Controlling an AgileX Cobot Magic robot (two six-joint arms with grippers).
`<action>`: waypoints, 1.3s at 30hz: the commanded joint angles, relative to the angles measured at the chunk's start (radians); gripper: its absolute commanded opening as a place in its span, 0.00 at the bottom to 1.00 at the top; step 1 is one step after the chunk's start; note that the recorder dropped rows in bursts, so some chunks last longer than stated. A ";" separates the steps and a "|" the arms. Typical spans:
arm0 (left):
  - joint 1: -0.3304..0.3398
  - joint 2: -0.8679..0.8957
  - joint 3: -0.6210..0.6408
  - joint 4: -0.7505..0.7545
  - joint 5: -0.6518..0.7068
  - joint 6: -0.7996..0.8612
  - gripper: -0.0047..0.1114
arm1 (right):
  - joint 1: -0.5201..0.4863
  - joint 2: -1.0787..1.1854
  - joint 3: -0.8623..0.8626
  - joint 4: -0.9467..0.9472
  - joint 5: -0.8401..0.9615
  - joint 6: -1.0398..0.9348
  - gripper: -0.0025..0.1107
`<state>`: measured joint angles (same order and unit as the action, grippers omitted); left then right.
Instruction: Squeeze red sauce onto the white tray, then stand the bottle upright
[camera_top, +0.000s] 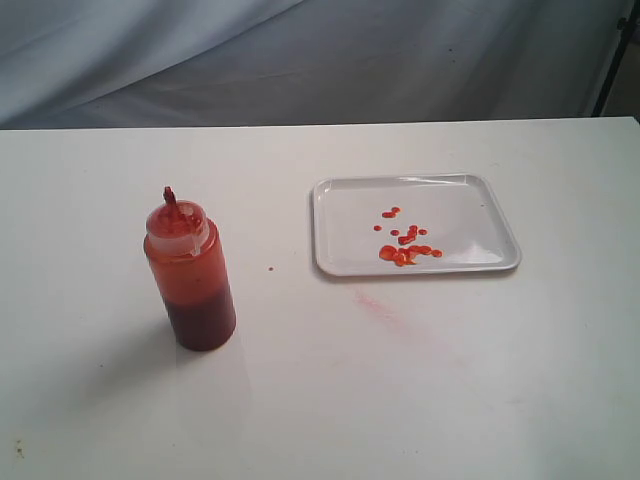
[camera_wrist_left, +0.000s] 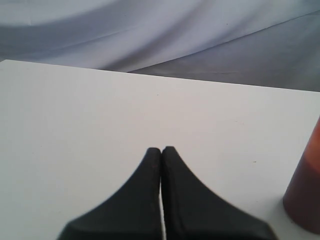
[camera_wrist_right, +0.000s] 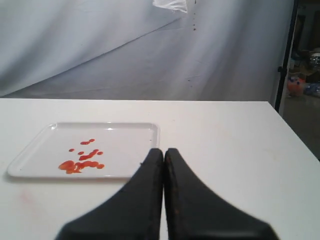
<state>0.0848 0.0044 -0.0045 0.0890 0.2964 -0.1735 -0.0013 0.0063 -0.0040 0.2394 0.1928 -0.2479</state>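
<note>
The bottle (camera_top: 190, 272) stands upright on the white table, left of centre in the exterior view; its dark red base (camera_wrist_left: 306, 192) shows at the edge of the left wrist view. The white tray (camera_top: 345, 255) lies to its right, with glossy drops of red sauce (camera_top: 405, 243) on it. The right wrist view shows the tray (camera_wrist_right: 115, 132) and the red sauce (camera_wrist_right: 80, 160) too. My left gripper (camera_wrist_left: 161, 149) is shut on nothing, beside the bottle and apart from it. My right gripper (camera_wrist_right: 164, 150) is shut on nothing, high above the table and well short of the tray. Neither arm appears in the exterior view.
A faint pink smear (camera_top: 380, 305) marks the table in front of the tray. A tiny red spot (camera_top: 270, 269) lies between bottle and tray. Grey cloth (camera_top: 300, 60) hangs behind the table's far edge. A dark stand (camera_wrist_right: 285, 55) rises past the table's right side.
</note>
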 joint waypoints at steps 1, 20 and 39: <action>-0.007 -0.004 0.005 0.003 -0.008 -0.001 0.04 | 0.001 -0.006 0.004 0.017 0.006 -0.014 0.02; -0.007 -0.004 0.005 0.003 -0.008 -0.001 0.04 | 0.001 -0.006 0.004 -0.213 0.018 0.280 0.02; -0.007 -0.004 0.005 0.003 -0.008 -0.001 0.04 | 0.001 -0.006 0.004 -0.229 0.145 0.197 0.02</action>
<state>0.0840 0.0044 -0.0045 0.0890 0.2964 -0.1735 -0.0013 0.0063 -0.0040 0.0067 0.3293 -0.0242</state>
